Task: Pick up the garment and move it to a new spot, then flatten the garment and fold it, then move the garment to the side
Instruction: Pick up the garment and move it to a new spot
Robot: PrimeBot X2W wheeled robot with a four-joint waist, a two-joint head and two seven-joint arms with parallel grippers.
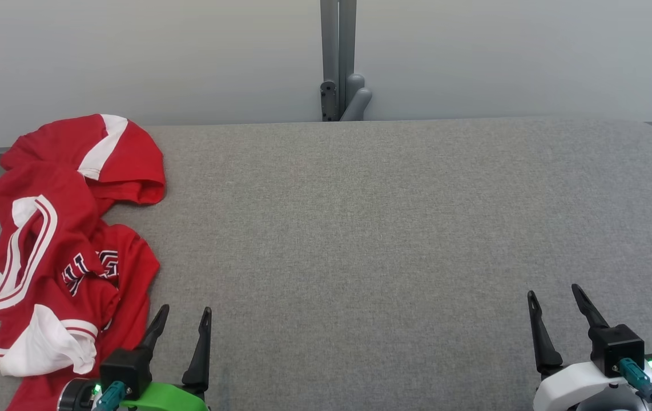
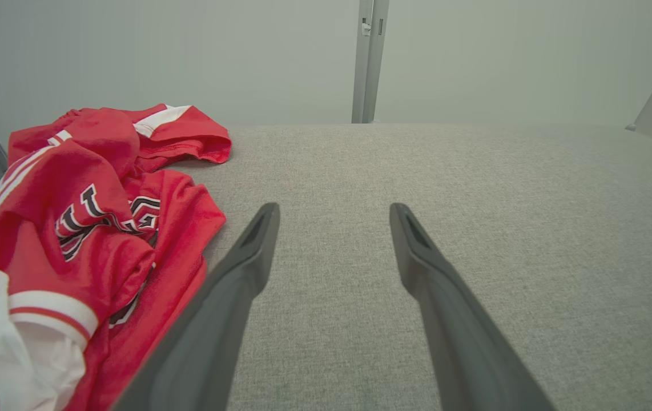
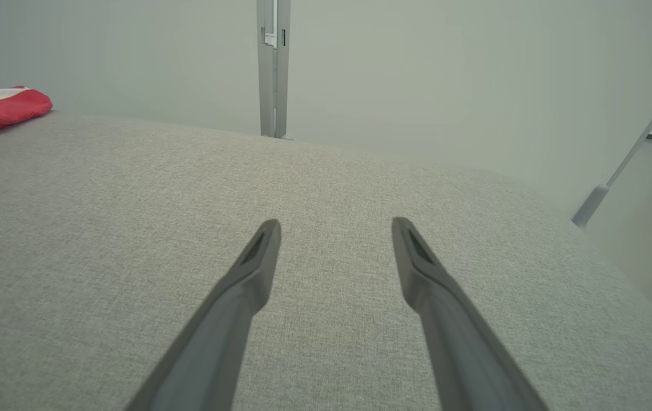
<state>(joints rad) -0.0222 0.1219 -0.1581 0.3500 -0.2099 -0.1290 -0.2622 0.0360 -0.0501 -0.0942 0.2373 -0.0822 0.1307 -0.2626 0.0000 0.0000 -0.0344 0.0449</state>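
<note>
At the far left of the grey padded table (image 1: 360,228), the red and white shirt (image 1: 69,251) is lying crumpled in a heap, sitting straight on the cloth rather than inside any bin or basket. The left gripper (image 1: 185,309) is hovering just beside the shirt's near edge, its two dark fingers spread wide and holding nothing. Judging from this, the first step, the pick-up, is only beginning: the left arm is probably needing to swing leftwards over a raised fold, come down and close on it. Far to the right, well apart from the shirt, the right gripper (image 1: 553,291) is hanging over bare table, likewise spread and empty.
</note>
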